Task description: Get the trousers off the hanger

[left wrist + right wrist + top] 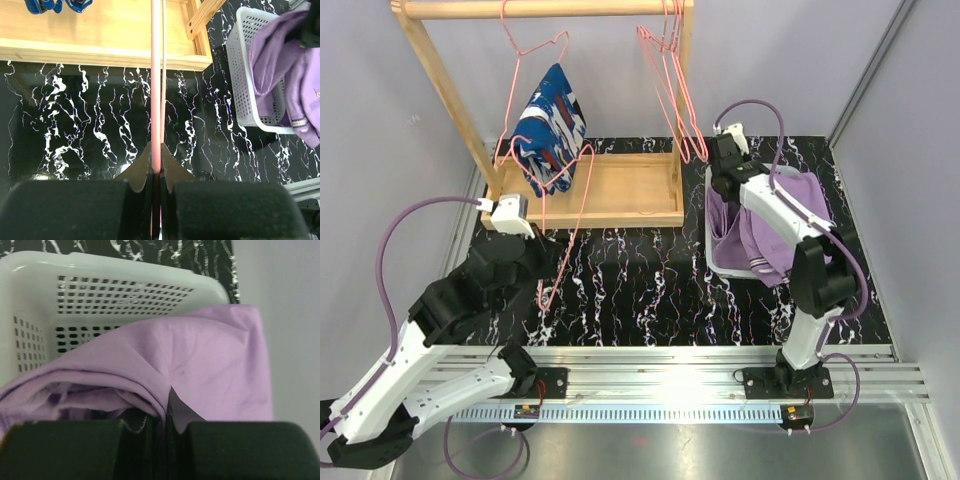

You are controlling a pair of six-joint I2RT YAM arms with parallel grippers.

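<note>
**Purple trousers in the basket, blue trousers on the rack**

The biggest thing is the black counter. It has white lines all over it. At its far side stands the wooden rack. The rack has a bar on top and a flat wooden tray at the bottom. On the right side of the counter sits the white basket. Its walls are full of little holes.

The purple trousers lie in the basket in a soft heap. Part of them hangs over the edge. The right arm bends over the basket, and the right claw is above it. This claw is squeezed tight on a fold of the purple cloth.

The blue trousers have white and red splashes. They hang folded in the left half of the rack, above the tray. Thin pink wire runs around them. I cannot tell which wire carries them.

A pink hanger slants down from beside the blue trousers. It crosses the front edge of the tray and comes out over the counter. The left claw holds its near end. The two fingers are pressed together with the pink wire between them.

The spare hangers are pink too. They hang from the right end of the bar, well apart from the blue trousers. Their low ends are near the far corner of the basket.
</note>
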